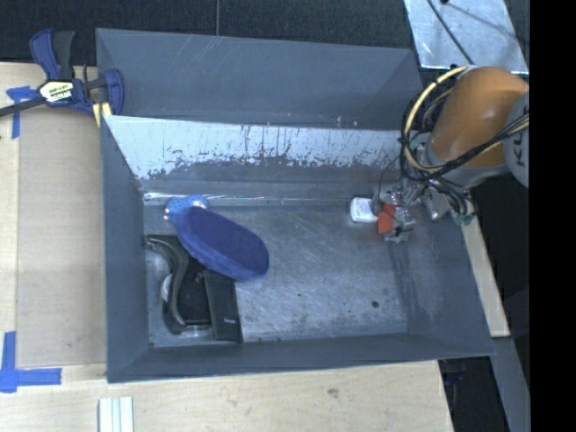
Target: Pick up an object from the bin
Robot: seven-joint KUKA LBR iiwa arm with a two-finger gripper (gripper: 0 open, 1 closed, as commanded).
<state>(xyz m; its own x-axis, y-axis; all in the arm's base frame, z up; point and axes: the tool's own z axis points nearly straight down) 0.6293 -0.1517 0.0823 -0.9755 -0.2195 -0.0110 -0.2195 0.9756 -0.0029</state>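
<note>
My gripper (399, 207) hangs low over the right end of the bin floor, near the back wall. A small white thing (362, 210) with an orange-red piece (386, 223) beside it lies right at the gripper's tip; whether it is held is hidden. A blue oval pad-like thing (221, 243) lies at the left of the floor, well away from the gripper. It rests partly on a black and silver hand tool (193, 297) in the front left corner.
The arm with its orange dome and cables comes in over the bin's right rim. Bare floor runs between the blue thing and the gripper. The bin's sloped walls rise close on the gripper's right and behind it.
</note>
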